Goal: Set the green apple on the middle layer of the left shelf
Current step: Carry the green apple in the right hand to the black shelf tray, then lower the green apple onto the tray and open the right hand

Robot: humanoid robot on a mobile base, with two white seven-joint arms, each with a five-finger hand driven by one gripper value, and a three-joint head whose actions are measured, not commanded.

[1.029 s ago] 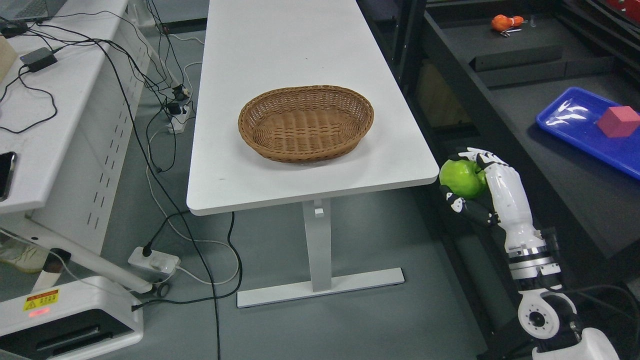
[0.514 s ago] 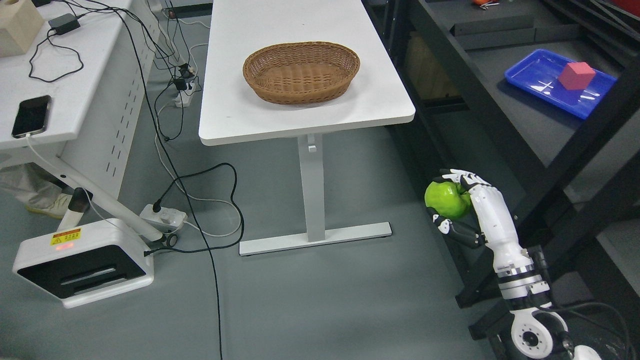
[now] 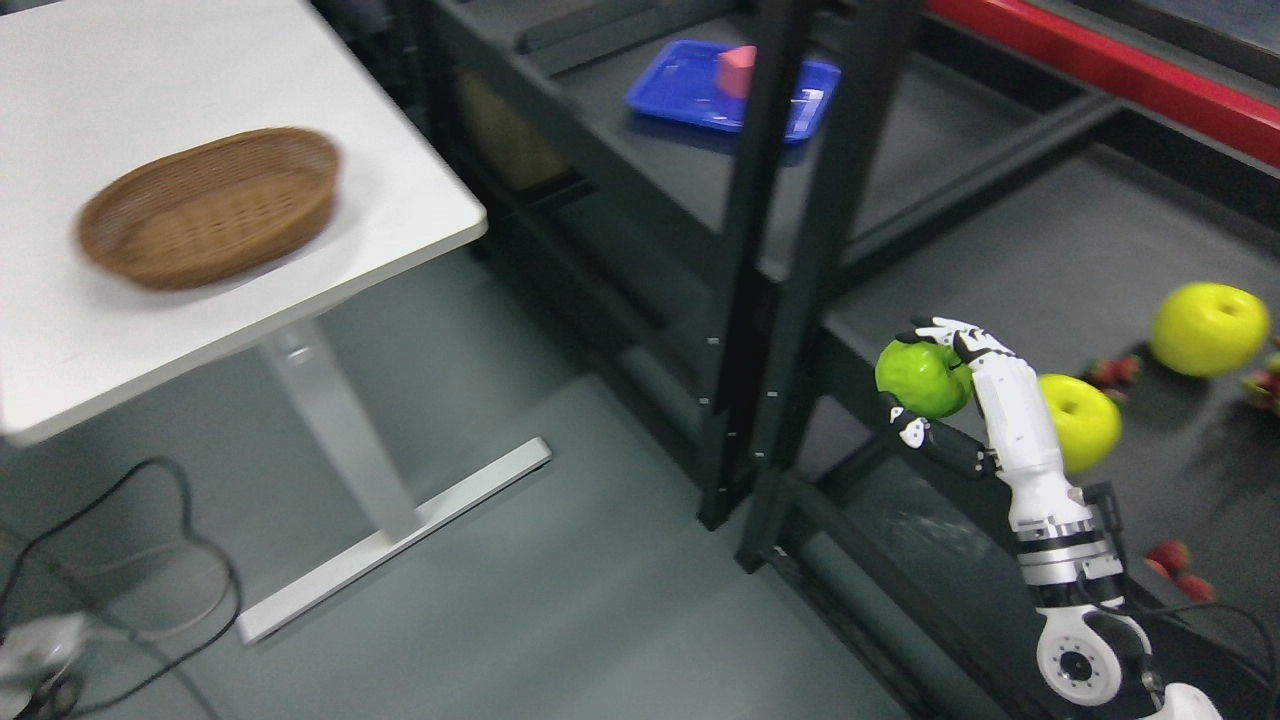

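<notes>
My right hand [image 3: 950, 385] is wrapped around the green apple [image 3: 921, 377], white fingers [image 3: 962, 335] curled over its top and the dark thumb pressed in from below. I hold the apple up in the air in front of the black shelf [image 3: 1050, 260], near that shelf's front edge and not resting on anything. My forearm comes up from the lower right corner of the view.

Just behind my hand, on the shelf board, sits a yellow apple [image 3: 1085, 420], partly hidden by my wrist. A second yellow apple [image 3: 1208, 327] lies further toward the board's right end, and small red fruits [image 3: 1110, 370] lie scattered between and around them; I cannot tell what kind they are.

Left of my hand stand the shelf's two black uprights [image 3: 790, 270], reaching down to the grey floor [image 3: 560, 580]. Past them, on another shelf board toward the back, lies a blue tray [image 3: 690, 95] with a pink block [image 3: 738, 70] in it, partly hidden by an upright.

Well apart on the left is the white surface [image 3: 130, 330], with a wicker basket [image 3: 210, 205] standing near its front right corner. The basket looks blurred. Black cables [image 3: 120, 590] loop on the floor at the lower left corner
</notes>
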